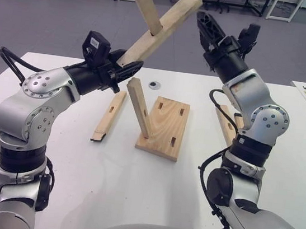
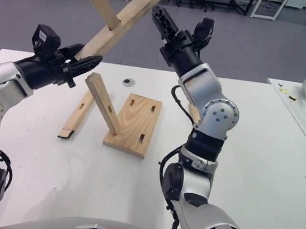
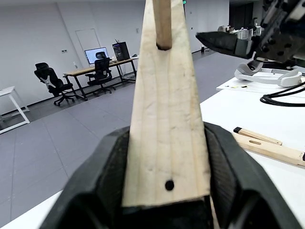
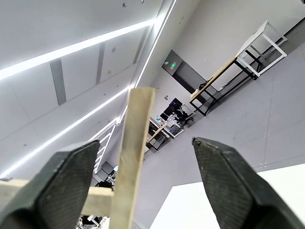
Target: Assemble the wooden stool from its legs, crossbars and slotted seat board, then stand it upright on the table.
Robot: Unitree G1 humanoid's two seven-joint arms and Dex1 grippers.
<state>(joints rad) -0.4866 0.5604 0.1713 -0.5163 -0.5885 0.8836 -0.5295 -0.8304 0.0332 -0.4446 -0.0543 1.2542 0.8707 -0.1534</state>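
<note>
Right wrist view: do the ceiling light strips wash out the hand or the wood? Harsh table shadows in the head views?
Right wrist view: ceiling strips glare behind; the black right hand is a dark backlit shape, the pale wooden leg reads clearly. Left eye view: only soft shadows under the slotted wooden seat board on the white table.

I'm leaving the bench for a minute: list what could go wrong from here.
1. The left hand grips the raised leg only at its lower end, so it may pivot or slip.
2. The crossbar in its slot is unheld; the open right hand nearby could knock it loose.
3. The leaning leg in the seat board might topple.
</note>
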